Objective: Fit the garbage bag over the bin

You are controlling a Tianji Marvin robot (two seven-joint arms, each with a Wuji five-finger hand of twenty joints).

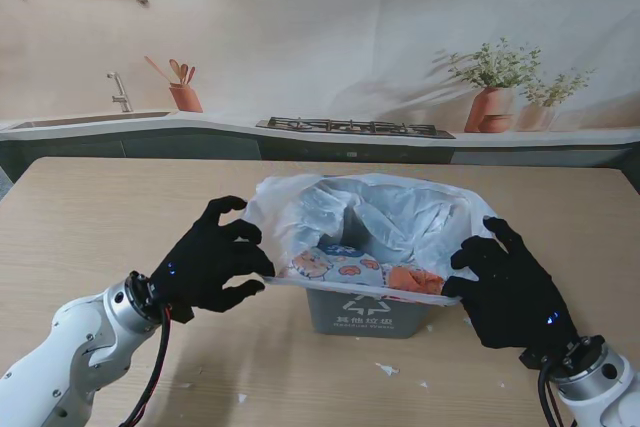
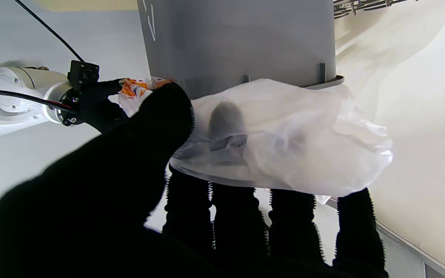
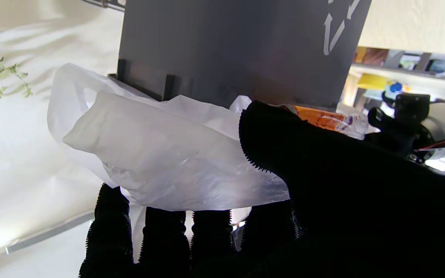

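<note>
Under the bag [image 1: 390, 212], bin [image 1: 365, 312] rim hidden.

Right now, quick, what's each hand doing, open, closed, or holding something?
Left hand: part open at the garbage bag, at the bin's left rim.
Right hand: shut on the garbage bag, at the right rim.

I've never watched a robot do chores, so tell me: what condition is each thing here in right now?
garbage bag: mouth open, draped over the bin's top, rumpled, not yet smoothed down.
bin: upright on the table, lined by the bag.
left hand: part open at the bag's edge.
right hand: shut on the bag's opposite edge.
</note>
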